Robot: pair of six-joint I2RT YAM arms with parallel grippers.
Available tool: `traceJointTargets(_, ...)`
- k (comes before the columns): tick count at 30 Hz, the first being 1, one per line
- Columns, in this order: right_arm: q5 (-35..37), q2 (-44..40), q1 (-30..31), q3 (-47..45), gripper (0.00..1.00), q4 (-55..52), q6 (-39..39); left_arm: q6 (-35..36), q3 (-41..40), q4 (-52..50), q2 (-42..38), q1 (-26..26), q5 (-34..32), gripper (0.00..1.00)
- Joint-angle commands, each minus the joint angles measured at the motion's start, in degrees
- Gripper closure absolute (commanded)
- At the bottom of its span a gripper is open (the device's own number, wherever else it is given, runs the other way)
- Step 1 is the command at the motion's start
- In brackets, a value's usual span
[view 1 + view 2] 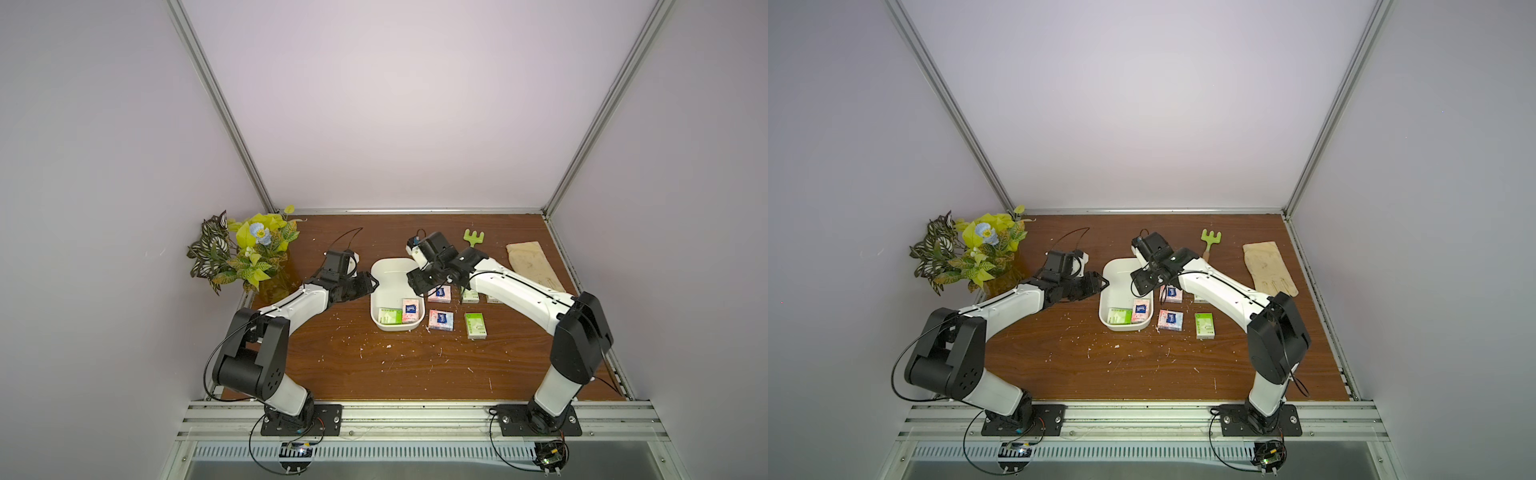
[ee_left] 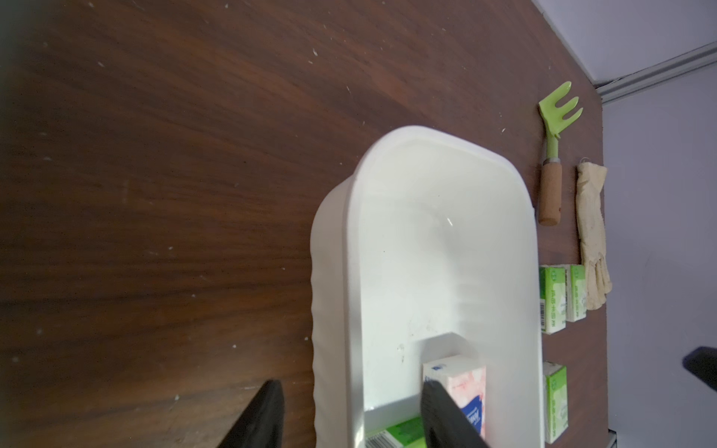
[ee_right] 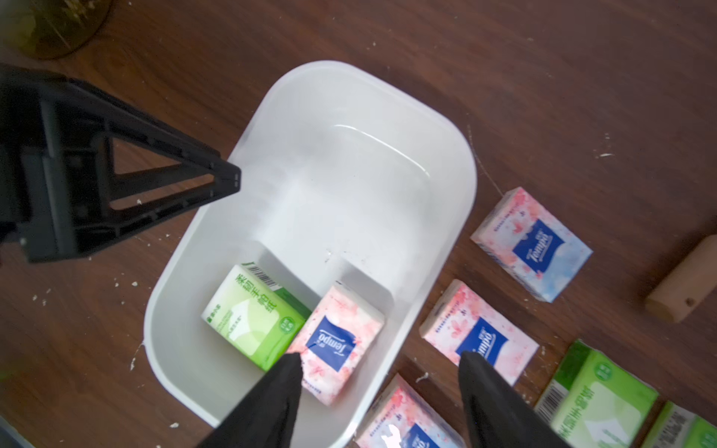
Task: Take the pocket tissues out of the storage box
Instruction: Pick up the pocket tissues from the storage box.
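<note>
A: Item one, right gripper [image 3: 380, 358]: jaws wide, empty, hanging above the 3 o'clock rim of the storage box [image 3: 341, 186], with twelve as the far wall.
B: Item two, left gripper [image 2: 351, 384]: jaws parted astride the 9 o'clock wall, not pinching it that we can see.
A: Inside: one green packet [image 3: 254, 314] and one pink packet [image 3: 339, 341], touching, at the 6 o'clock end. Six pocket tissues [image 1: 441, 320] lie out on the table [image 1: 374, 365] at 3 o'clock.
B: We judge pink is next. We should steady the box, descend straight, span its short sides and clear both neighbour and wall.
</note>
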Motion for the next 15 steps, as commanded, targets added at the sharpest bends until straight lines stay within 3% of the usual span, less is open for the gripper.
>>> traceJointTargets(1,1.62,1.46,3.48,3.65,0.31,-3.09,6.96,0.24,-0.07,1.08,0.82,-0.33,2.24,0.49)
traceJointTargets(9,7.69,8.21,8.86,8.23,0.3,-8.18,30.31,-0.09,-2.07,2.57,0.49,-0.29,2.63,0.5)
traceJointTargets(15,7.16,12.18,9.28,12.89,0.28,-15.66,39.5,0.39,-3.73,3.15,-0.3,-0.38,2.38,0.52)
